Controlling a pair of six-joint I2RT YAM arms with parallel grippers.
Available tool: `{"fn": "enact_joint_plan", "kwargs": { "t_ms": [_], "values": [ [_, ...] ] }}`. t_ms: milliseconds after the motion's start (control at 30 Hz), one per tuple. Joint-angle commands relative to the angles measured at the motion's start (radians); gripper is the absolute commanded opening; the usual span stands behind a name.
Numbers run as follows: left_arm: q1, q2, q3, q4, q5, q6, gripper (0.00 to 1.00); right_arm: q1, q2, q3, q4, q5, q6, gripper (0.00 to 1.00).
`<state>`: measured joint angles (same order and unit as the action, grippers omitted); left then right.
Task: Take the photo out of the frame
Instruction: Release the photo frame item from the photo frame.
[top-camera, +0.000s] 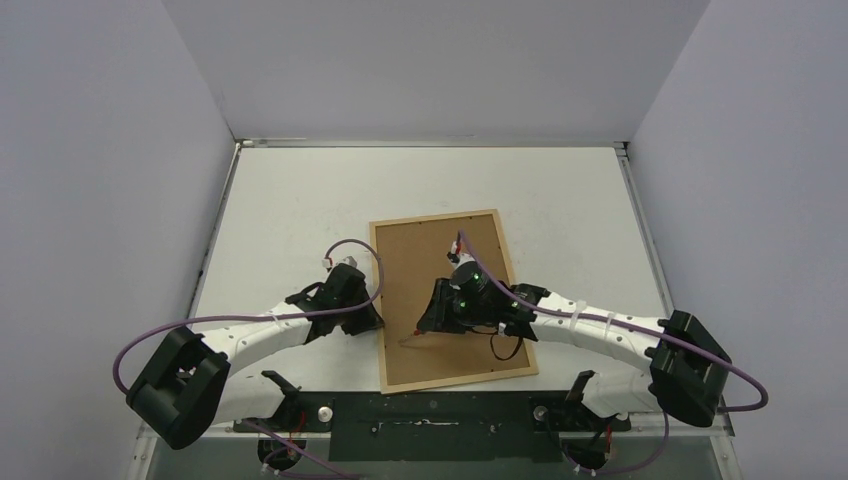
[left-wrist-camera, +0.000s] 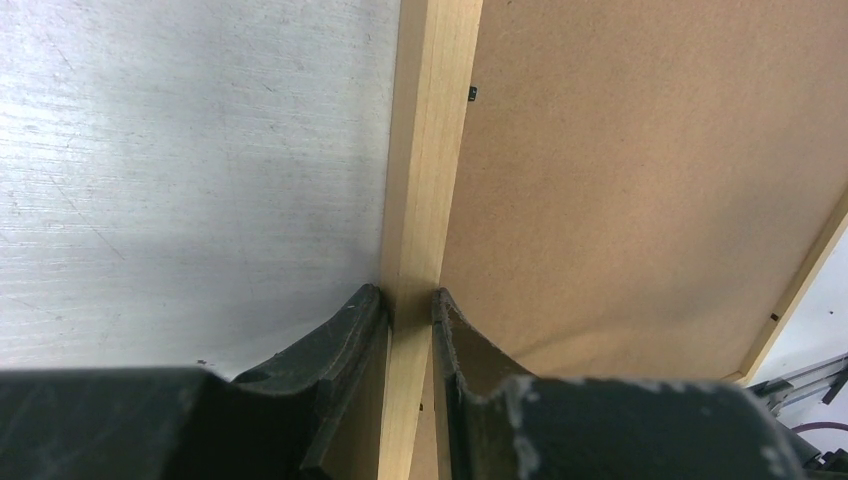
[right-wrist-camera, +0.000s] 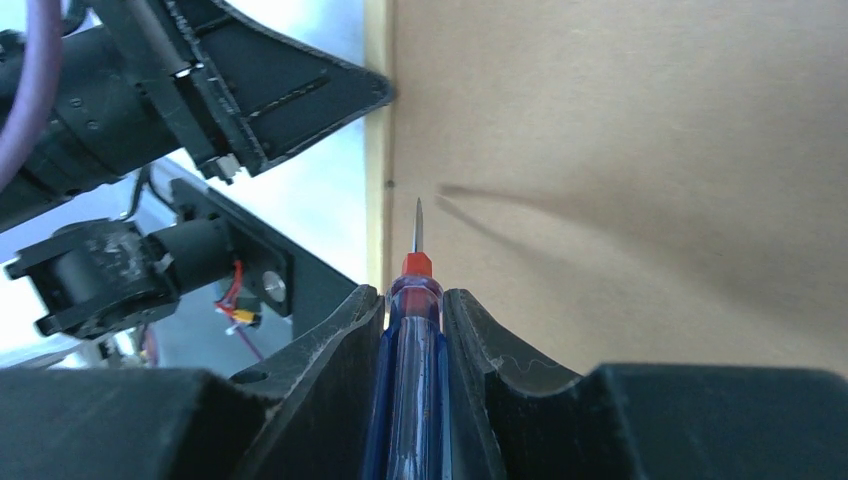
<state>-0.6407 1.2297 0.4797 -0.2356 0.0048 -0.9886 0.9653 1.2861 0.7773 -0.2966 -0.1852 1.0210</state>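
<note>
The frame (top-camera: 435, 216) lies face down mid-table, thin pale wood moulding around a brown backing panel (top-camera: 430, 260). The photo is hidden beneath the panel. My left gripper (top-camera: 372, 318) is shut on the frame's left rail (left-wrist-camera: 430, 130), one finger on the outside and one on the panel (left-wrist-camera: 640, 180) side. My right gripper (top-camera: 428, 320) hovers over the panel's lower middle, shut on a blue screwdriver (right-wrist-camera: 412, 340) with a red collar. Its metal tip points at the panel's left edge, close to a small dark tab (right-wrist-camera: 388, 184). The left gripper's finger (right-wrist-camera: 300, 95) shows just beyond.
The white table (top-camera: 300, 200) is walled at the back and both sides. A black mounting plate (top-camera: 430, 415) with both arm bases lines the near edge, just below the frame. Another small tab (left-wrist-camera: 472, 93) sits farther up the left rail.
</note>
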Motion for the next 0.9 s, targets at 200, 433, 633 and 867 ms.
{"fn": "enact_joint_plan", "kwargs": {
  "t_ms": [200, 433, 633, 867],
  "values": [
    [-0.006, -0.029, 0.014, -0.005, 0.041, 0.014, 0.0, -0.011, 0.033, -0.1, 0.357, -0.112, 0.092, 0.0],
    [-0.007, -0.021, 0.016, 0.002, 0.047, 0.007, 0.0, -0.013, 0.051, -0.14, 0.376, -0.114, 0.118, 0.0],
    [-0.007, -0.025, 0.017, 0.004, 0.047, 0.007, 0.0, -0.013, 0.04, -0.156, 0.353, -0.097, 0.111, 0.0],
    [-0.007, -0.03, 0.015, 0.006, 0.048, 0.004, 0.0, -0.013, 0.066, -0.176, 0.4, -0.09, 0.122, 0.0]
  ]
}}
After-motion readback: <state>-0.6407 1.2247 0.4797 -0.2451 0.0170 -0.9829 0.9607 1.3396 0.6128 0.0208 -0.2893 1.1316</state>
